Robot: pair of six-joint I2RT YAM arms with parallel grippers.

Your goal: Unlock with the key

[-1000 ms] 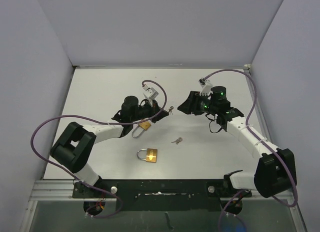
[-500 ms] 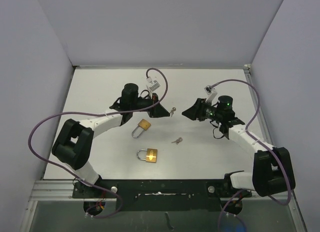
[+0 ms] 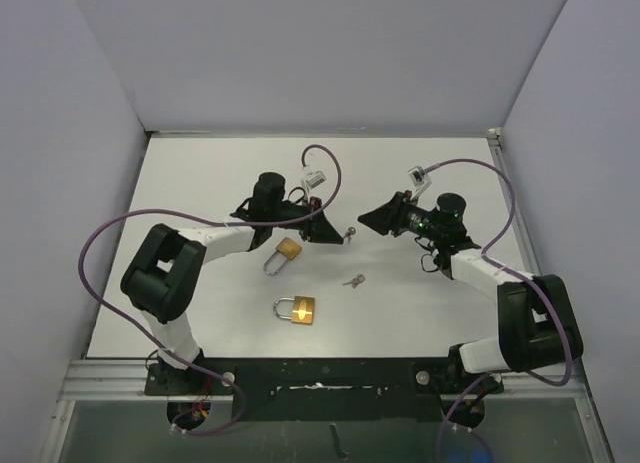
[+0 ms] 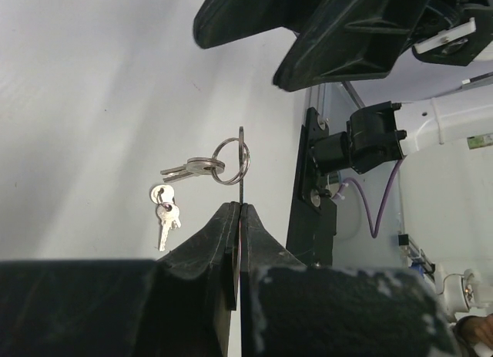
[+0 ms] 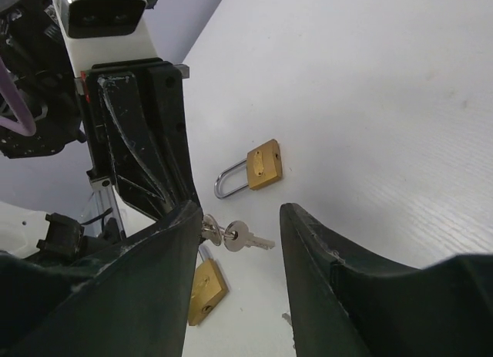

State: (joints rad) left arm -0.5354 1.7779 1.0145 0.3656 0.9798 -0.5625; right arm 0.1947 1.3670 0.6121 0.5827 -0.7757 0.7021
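My left gripper (image 3: 332, 232) is shut on a key on a steel key ring (image 4: 241, 163), held off the table. Two silver keys (image 4: 196, 169) hang from that ring. In the right wrist view one of those keys (image 5: 250, 237) juts out between the fingers of my right gripper (image 5: 240, 218), which is open and not touching it. My right gripper (image 3: 368, 221) faces the left one, tip to tip. A brass padlock (image 3: 287, 251) with its shackle shut lies just below the left gripper. A second brass padlock (image 3: 298, 309) lies nearer the front.
A spare bunch of small keys (image 3: 354, 280) lies on the white table between the arms, also seen as loose keys (image 4: 164, 210). Purple cables loop over both arms. Grey walls close in the table on three sides.
My left gripper has carried the key ring slightly nearer the front. The right gripper has narrowed a little and turned.
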